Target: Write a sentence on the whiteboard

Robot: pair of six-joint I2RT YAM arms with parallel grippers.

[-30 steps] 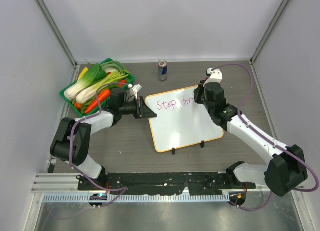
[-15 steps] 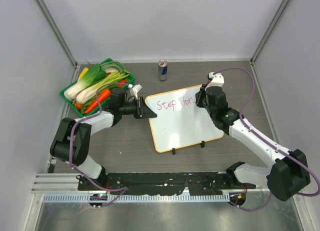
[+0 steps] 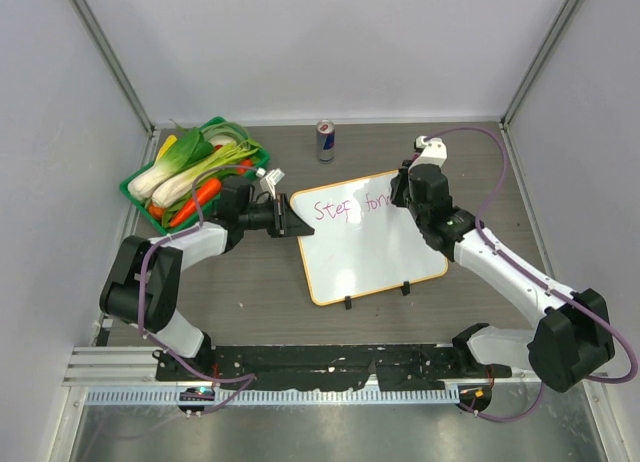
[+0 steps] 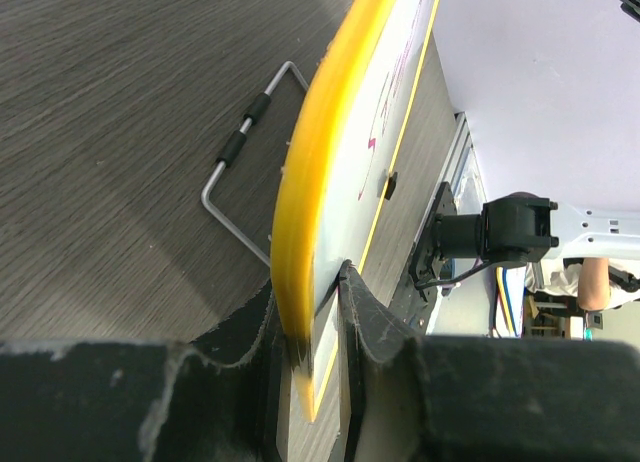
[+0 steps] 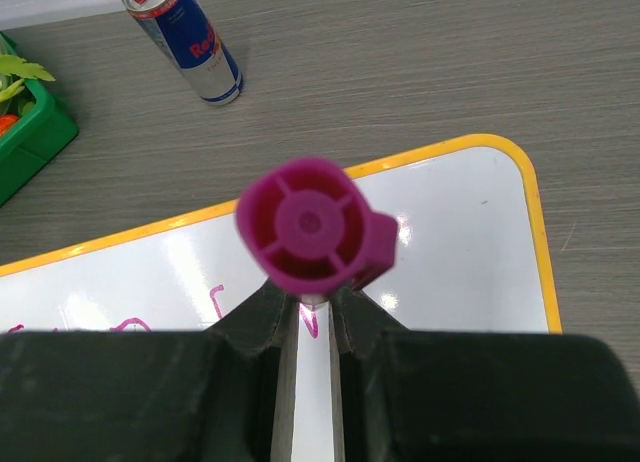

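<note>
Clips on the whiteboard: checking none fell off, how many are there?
2, both on the whiteboard's near rim: one clip left of middle, the other right of it. Far rim partly hidden.

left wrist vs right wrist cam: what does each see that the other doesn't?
Left wrist only: the left hand clamping the whiteboard by its edge, and a wire stand on the table beside it.
Right wrist only: the right hand gripping a magenta marker, plus a soda can and a green basket corner.
Both: the whiteboard face with pink writing, and the table.
</note>
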